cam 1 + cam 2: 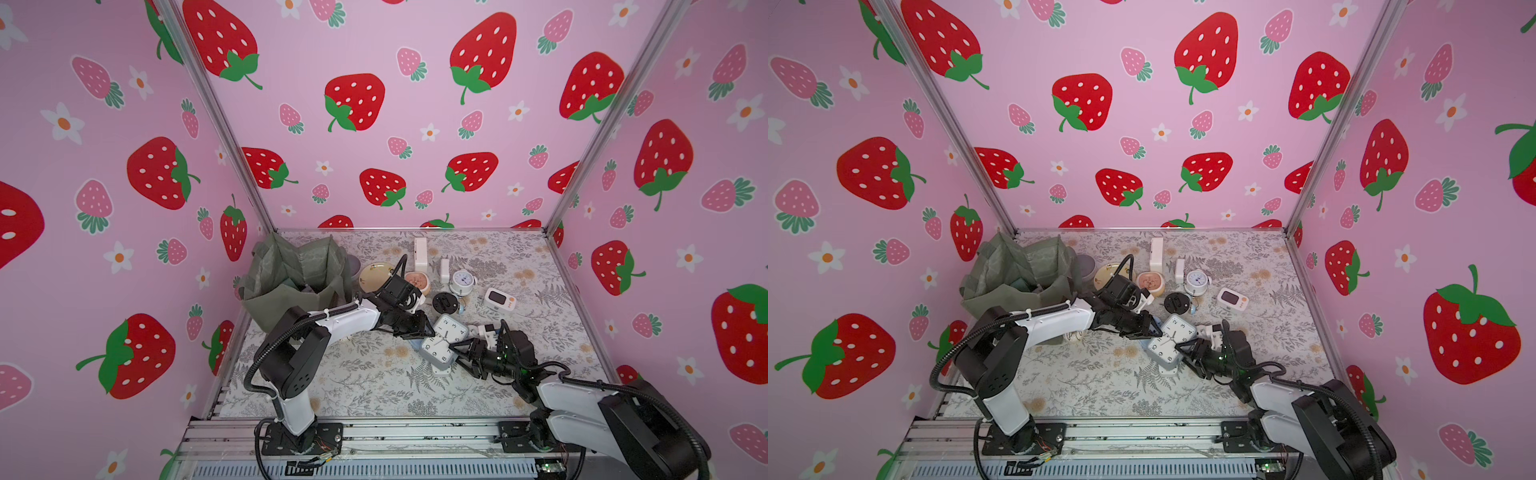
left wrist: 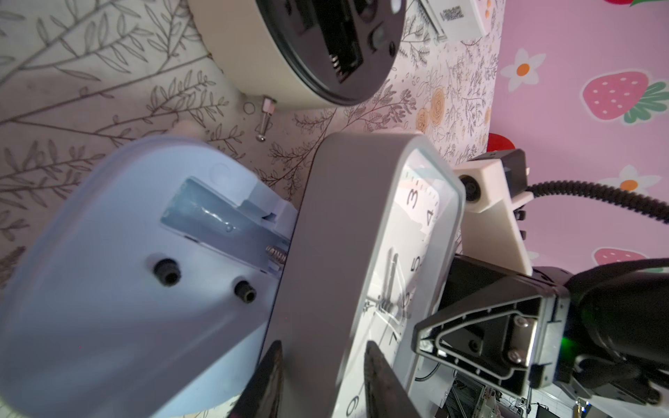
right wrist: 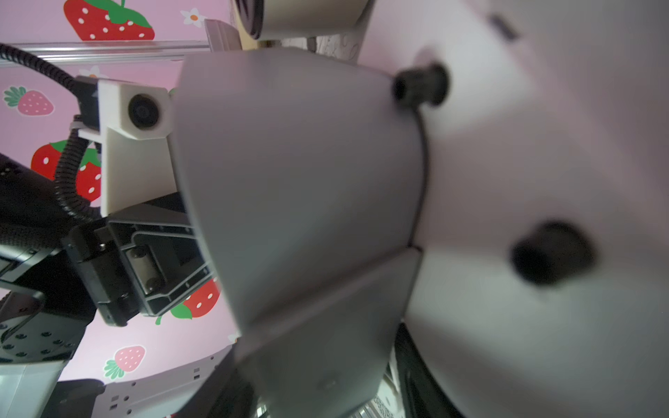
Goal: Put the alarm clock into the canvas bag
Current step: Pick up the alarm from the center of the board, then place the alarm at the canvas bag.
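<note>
Gripping alarm clock [image 1: 441,338]: left claw [image 1: 430,332] clamped across its edge. Right claw [image 1: 454,350] touches opposite corner, grip unclear. Well behind left claw: canvas bag [image 1: 291,274].

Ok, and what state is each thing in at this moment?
canvas bag: upright, mouth open.
grey alarm clock: tilted, face up, between both grippers.
left gripper: jaws astride the clock's edge; grip unclear.
right gripper: at the clock's other side; grip unclear.
pale blue clock: back showing, battery bay uncovered and empty.
round cream clock: black back up.
digital timer: screen dark.
</note>
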`<state>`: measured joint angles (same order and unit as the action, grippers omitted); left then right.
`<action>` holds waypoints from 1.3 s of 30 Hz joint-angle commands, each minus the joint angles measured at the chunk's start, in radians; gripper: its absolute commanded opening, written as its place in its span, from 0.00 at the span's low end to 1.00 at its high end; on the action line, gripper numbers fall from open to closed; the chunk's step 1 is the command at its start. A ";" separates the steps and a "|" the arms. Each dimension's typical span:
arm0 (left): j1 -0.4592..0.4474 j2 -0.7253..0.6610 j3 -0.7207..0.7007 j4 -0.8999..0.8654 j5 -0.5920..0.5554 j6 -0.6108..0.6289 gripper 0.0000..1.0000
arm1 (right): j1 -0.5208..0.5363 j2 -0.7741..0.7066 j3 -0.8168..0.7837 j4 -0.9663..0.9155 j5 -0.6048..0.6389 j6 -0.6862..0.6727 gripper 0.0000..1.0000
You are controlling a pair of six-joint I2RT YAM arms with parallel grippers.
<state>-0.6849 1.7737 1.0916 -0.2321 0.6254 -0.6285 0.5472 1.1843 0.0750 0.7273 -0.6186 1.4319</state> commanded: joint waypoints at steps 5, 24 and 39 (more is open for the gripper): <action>-0.018 0.026 0.010 -0.021 0.016 0.006 0.34 | 0.013 0.016 0.048 0.114 0.016 -0.034 0.50; 0.076 -0.280 0.214 -0.238 -0.089 0.014 0.61 | 0.012 -0.134 0.366 -0.310 0.022 -0.261 0.17; 0.252 -0.755 0.515 -0.988 -0.823 -0.070 0.71 | 0.187 0.245 1.271 -0.698 0.061 -0.726 0.17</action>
<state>-0.4526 1.0180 1.5631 -0.9607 0.0349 -0.6590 0.6765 1.3727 1.2316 0.0700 -0.5705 0.8333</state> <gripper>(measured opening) 0.705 0.457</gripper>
